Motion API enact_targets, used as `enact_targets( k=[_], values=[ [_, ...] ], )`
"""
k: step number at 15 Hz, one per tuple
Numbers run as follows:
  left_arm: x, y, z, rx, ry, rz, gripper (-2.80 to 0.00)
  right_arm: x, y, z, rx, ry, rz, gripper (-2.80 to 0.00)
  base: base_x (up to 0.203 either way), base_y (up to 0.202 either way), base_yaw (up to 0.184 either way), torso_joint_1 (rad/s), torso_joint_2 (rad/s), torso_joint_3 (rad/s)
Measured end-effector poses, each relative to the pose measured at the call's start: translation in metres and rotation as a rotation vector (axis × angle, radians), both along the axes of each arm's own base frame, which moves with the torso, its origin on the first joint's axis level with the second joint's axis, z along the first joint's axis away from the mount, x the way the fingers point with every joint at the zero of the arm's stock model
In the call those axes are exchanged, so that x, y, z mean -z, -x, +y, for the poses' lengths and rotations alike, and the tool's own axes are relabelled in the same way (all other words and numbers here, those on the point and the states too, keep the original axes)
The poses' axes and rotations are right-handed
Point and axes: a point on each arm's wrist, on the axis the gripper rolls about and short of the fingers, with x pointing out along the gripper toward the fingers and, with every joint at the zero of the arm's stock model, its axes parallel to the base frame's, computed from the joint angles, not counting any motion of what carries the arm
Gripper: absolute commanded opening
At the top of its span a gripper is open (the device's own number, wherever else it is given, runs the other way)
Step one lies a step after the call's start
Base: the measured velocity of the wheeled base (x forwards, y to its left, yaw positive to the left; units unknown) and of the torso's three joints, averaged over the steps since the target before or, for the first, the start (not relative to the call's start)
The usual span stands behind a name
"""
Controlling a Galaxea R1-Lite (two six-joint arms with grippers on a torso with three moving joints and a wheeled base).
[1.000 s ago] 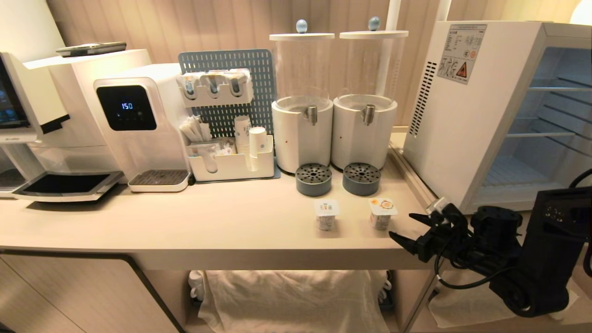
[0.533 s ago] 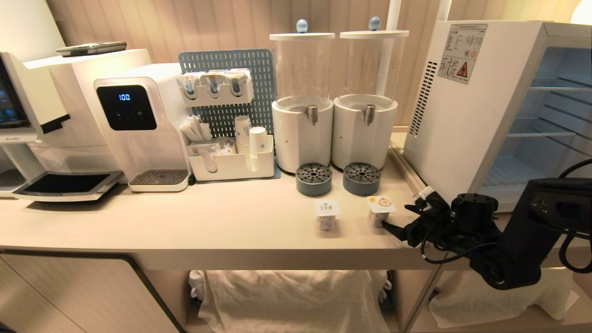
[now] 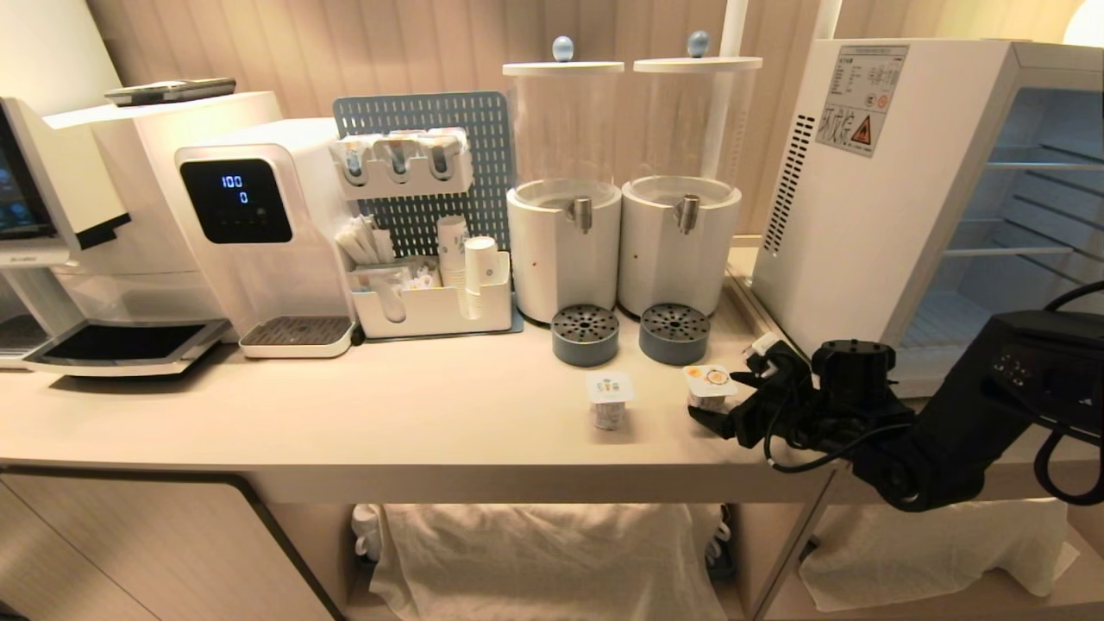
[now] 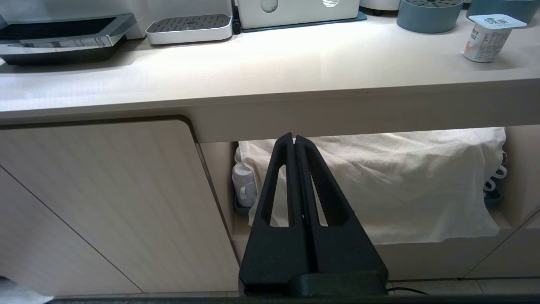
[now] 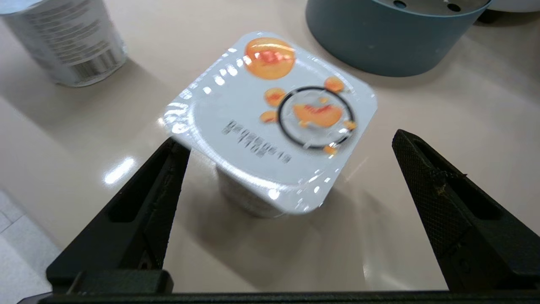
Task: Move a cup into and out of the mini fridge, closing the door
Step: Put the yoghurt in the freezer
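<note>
A: Starting at the left, what is the left gripper doing?

B: Its jaws are pressed together on nothing, down in front of the table edge, facing the white cloth on the shelf below.

A: And past that, on the table top?

B: A cup with a green-printed lid stands alone, a little way off to the left of the right gripper. Just beside it, nearer that gripper, stands the orange-lidded cup.

A: Is that one held?

B: No. The right gripper's jaws are spread wide, one on each side of the orange-lidded cup (the wrist view shows a gap on both sides), and its base rests on the table. A blue-grey drip cup sits just beyond it.

A: And the fridge?

B: The mini fridge stands behind the right gripper, to the right, its front open onto bare wire shelves. The door isn't in view.
</note>
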Motion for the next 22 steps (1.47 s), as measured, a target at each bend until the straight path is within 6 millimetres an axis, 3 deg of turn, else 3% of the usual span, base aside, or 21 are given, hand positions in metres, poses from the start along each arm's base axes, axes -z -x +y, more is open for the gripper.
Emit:
enact_targets(
  k=[6, 7, 12, 15, 18, 22],
  values=[
    [0.000, 0.000, 0.000, 0.000, 0.012, 0.000, -2.80, 0.010, -0.028, 0.009, 0.037, 0.027, 0.033, 0.00, 0.000, 0.000, 0.000, 0.000, 0.00, 0.000],
    [0.000, 0.000, 0.000, 0.001, 0.012, 0.000, -2.80, 0.011, -0.030, 0.011, 0.032, 0.027, 0.034, -2.80, 0.000, 0.000, 0.000, 0.000, 0.00, 0.000],
    [0.000, 0.000, 0.000, 0.000, 0.013, 0.001, -2.80, 0.001, -0.026, 0.012, 0.034, 0.032, 0.052, -2.80, 0.000, 0.000, 0.000, 0.000, 0.00, 0.000],
    [0.000, 0.000, 0.000, 0.000, 0.013, 0.001, -2.80, -0.029, -0.004, 0.009, 0.044, 0.006, 0.045, -2.80, 0.000, 0.000, 0.000, 0.000, 0.00, 0.000],
    [0.000, 0.000, 0.000, -0.002, 0.010, 0.001, -2.80, -0.083, 0.046, -0.001, 0.088, -0.008, -0.013, -2.80, 0.000, 0.000, 0.000, 0.000, 0.00, 0.000],
    [0.000, 0.000, 0.000, -0.005, 0.007, 0.001, -2.80, -0.153, 0.154, -0.024, 0.222, -0.016, -0.150, -2.80, 0.000, 0.000, 0.000, 0.000, 0.00, 0.000]
  ],
)
